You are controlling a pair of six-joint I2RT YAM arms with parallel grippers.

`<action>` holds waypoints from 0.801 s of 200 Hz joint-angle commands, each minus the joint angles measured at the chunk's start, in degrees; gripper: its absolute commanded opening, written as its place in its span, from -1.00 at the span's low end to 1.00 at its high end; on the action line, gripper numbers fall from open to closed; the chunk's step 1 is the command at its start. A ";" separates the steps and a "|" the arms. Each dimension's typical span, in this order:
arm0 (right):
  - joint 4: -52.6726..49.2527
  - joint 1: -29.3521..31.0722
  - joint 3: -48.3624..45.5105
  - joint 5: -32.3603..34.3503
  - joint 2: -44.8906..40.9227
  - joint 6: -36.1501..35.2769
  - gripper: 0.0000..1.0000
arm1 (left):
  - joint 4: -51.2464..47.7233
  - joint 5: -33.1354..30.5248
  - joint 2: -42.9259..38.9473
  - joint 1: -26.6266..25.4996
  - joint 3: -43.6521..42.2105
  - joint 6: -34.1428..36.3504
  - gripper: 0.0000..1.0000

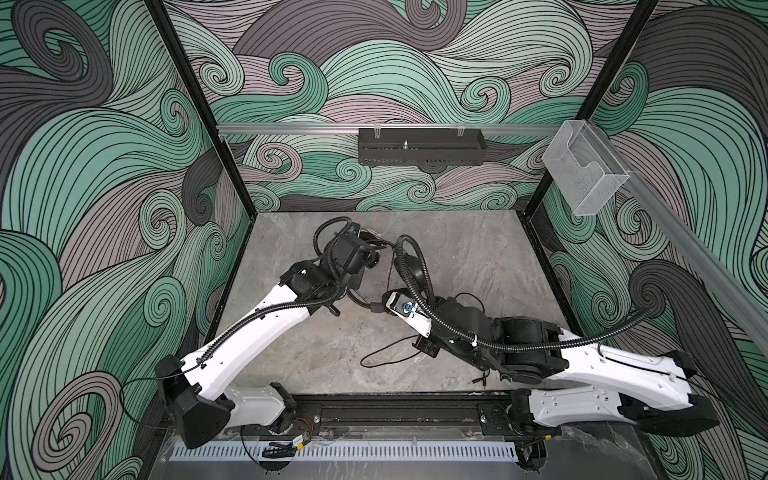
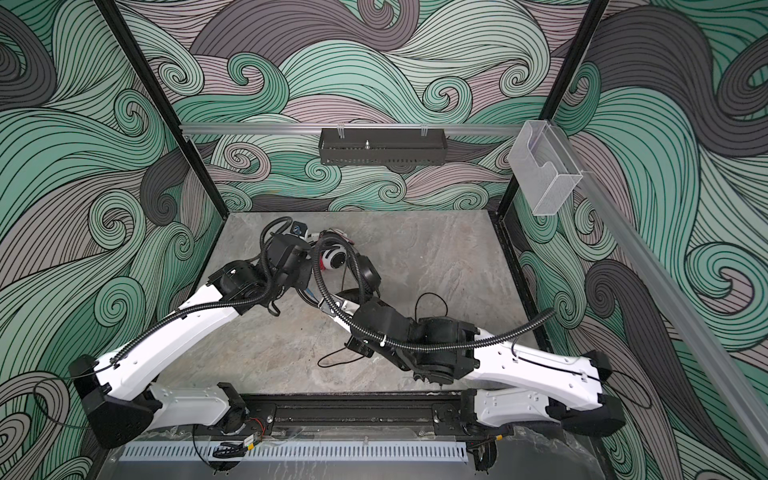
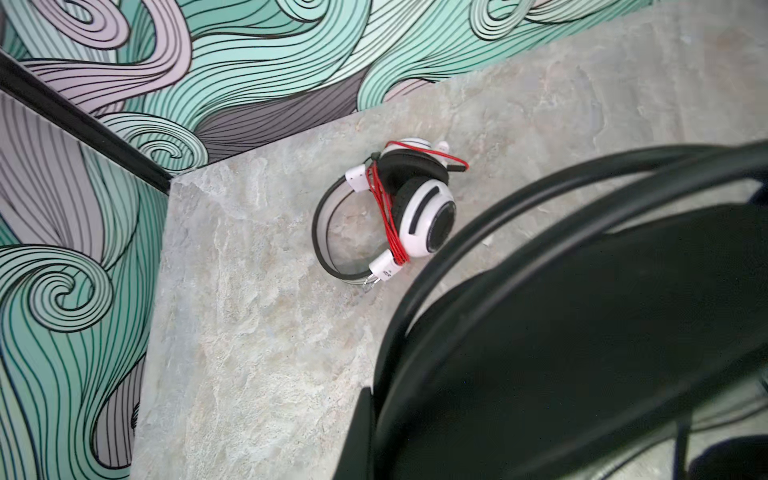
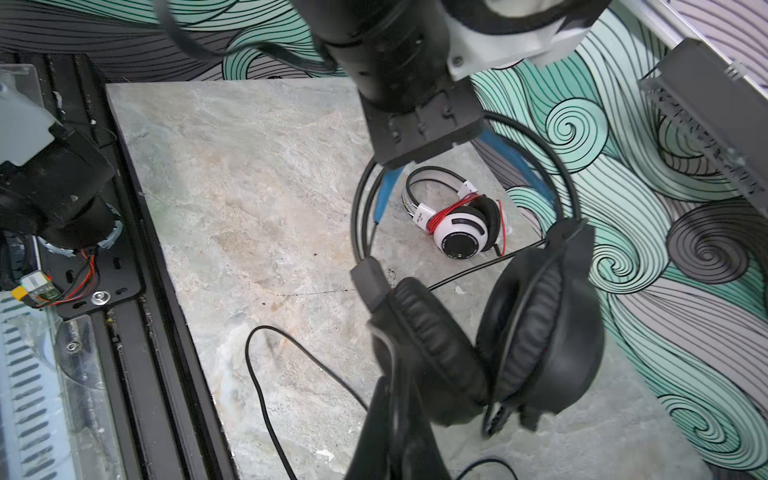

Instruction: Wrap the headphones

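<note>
The headphones are apart: the black headset hangs above the worktop, its headband pinched in the left hand, while the white headset, wound in red cord, lies near the back corner. The right hand is pressed together near the ear cups, on what I cannot tell. The thin band could swivel or slip if the cord is tugged, the slack black cord could snag, and the close wrists could collide. Both arms reach inward and meet mid-worktop.
</note>
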 commanded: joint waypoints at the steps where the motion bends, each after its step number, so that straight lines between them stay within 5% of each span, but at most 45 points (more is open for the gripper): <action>1: -5.29 -2.95 4.45 -0.36 -0.08 -5.74 -1.00 | -0.80 7.78 -2.86 -2.23 -0.33 3.60 -1.00; 61: -10.20 -7.47 10.31 3.50 3.70 -16.19 -1.00 | -7.13 14.49 -8.54 -6.01 -2.47 6.62 -1.00; 116: -10.22 -9.19 13.67 9.78 7.28 -23.68 -0.89 | -13.56 7.59 -9.61 -6.09 0.98 8.49 -1.00; 160: -7.03 -14.54 16.65 5.19 7.82 -26.77 -0.78 | -15.88 8.59 -7.79 -6.05 5.68 9.76 -1.00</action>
